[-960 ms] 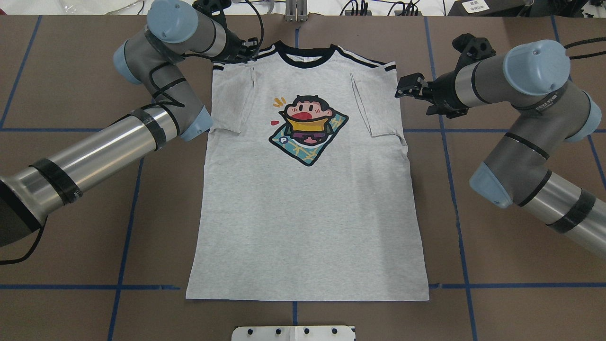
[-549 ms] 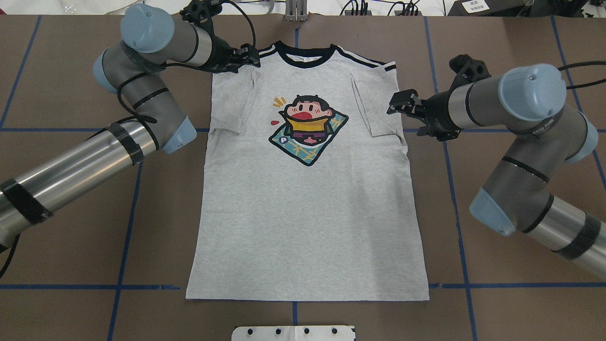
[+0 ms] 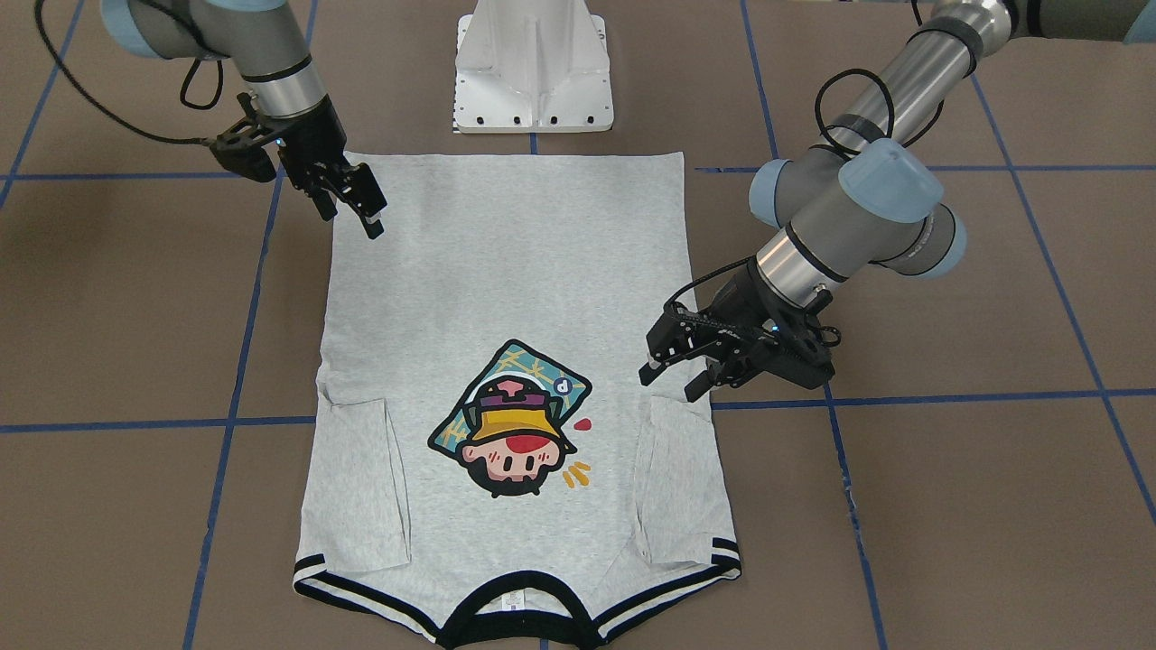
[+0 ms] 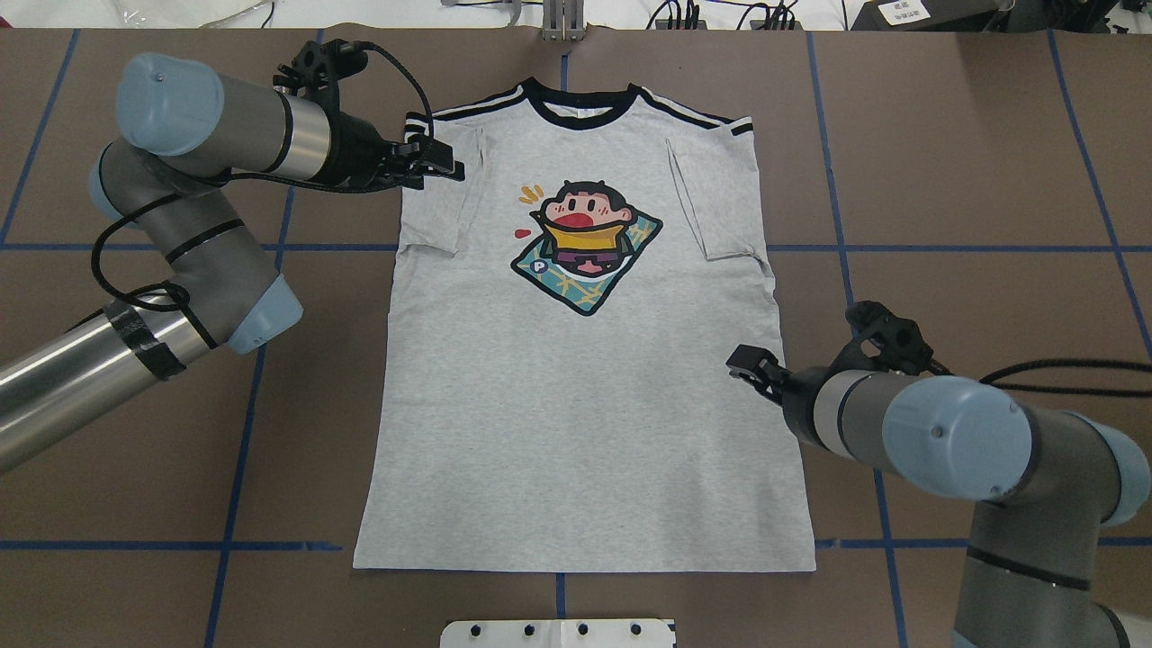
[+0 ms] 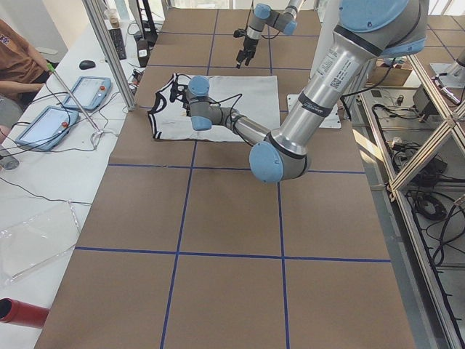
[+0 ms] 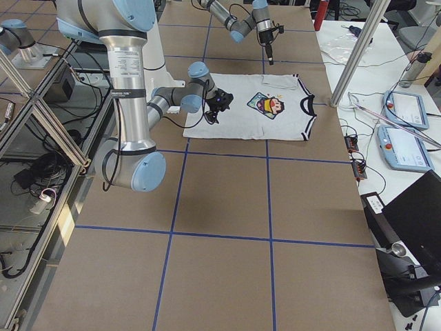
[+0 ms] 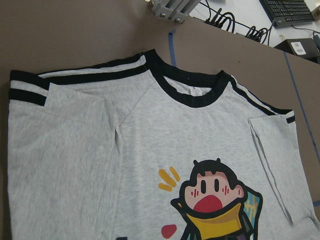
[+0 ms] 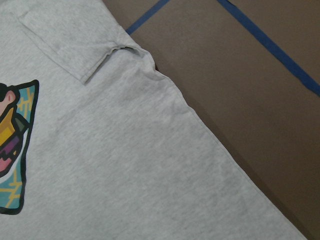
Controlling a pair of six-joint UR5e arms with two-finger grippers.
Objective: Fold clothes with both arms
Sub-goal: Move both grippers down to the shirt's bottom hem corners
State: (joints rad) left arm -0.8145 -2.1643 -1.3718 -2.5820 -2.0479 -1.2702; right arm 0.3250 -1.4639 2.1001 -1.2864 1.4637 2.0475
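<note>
T-shirt: the grey T-shirt (image 4: 576, 423) lay flat and face up on the table (image 4: 972, 225), with its black collar (image 4: 580, 115) on the side away from the robot and its hem towards the robot.
Sleeves: both sleeves (image 4: 715, 207) were folded inward onto the chest, one on each side of the cartoon print (image 4: 585, 247).
Left gripper: the left gripper (image 4: 441, 167) hung over the folded sleeve near the striped shoulder, its jaws apart and holding nothing.
Right gripper: the right gripper (image 4: 749, 364) hung at the shirt's opposite side edge, between sleeve and hem. Its jaws looked parted and held no cloth.
Table: the surface was brown and marked with blue tape lines (image 4: 855, 360).
Base: the white pedestal (image 3: 533, 72) stood just beyond the hem.
</note>
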